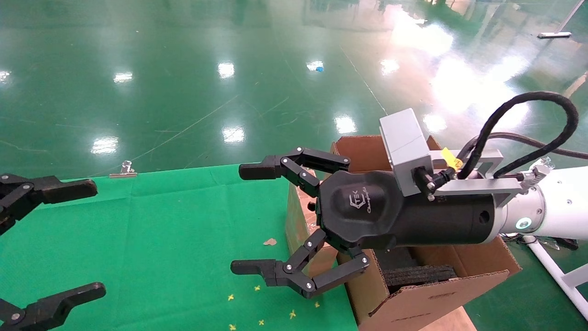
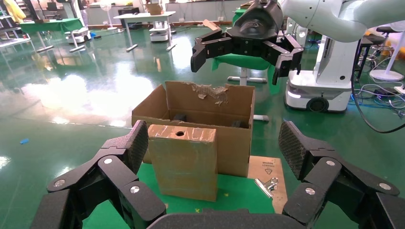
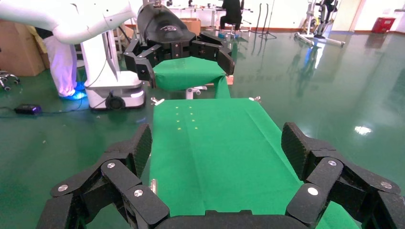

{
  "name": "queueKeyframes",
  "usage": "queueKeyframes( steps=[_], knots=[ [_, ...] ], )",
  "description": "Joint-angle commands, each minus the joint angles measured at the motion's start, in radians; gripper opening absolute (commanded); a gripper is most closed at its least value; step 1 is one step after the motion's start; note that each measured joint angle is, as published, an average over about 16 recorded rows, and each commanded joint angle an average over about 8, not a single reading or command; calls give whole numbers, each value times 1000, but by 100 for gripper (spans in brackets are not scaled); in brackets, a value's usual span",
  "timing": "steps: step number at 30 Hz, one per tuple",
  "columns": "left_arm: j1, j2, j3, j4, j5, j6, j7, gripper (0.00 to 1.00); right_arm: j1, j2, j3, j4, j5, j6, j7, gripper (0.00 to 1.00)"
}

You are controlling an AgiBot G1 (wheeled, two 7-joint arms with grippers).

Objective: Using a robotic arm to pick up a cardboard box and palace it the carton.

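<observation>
1. Right pincer (image 1: 245,219) hangs spread and empty over the green tabletop (image 1: 151,239), beside the carton (image 1: 413,294).
2. Left pincer (image 1: 92,236) gapes empty.
3. Cardboard box (image 2: 183,161) stands upright on the tabletop against the carton.

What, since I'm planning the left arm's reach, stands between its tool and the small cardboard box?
Nothing visible does. The cardboard box stands upright on the green cloth, straight ahead of the open left tool. The right tool hangs open above the green cloth.
</observation>
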Motion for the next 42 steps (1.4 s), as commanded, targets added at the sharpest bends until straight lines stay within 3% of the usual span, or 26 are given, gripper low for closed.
queueKeyframes(
  steps=[1, 26, 33, 42],
  knots=[
    [0, 0, 0, 0, 0, 0, 0, 100, 0, 0, 0, 0, 0, 0, 0, 100],
    [0, 0, 0, 0, 0, 0, 0, 100, 11, 3, -22, 11, -41, 5, 23, 100],
    [-1, 0, 1, 1, 0, 0, 1, 100, 106, -11, -124, 57, -242, -17, 87, 100],
    [-1, 0, 1, 1, -1, 0, 1, 100, 370, -127, -380, 64, -621, -78, 216, 100]
  ],
)
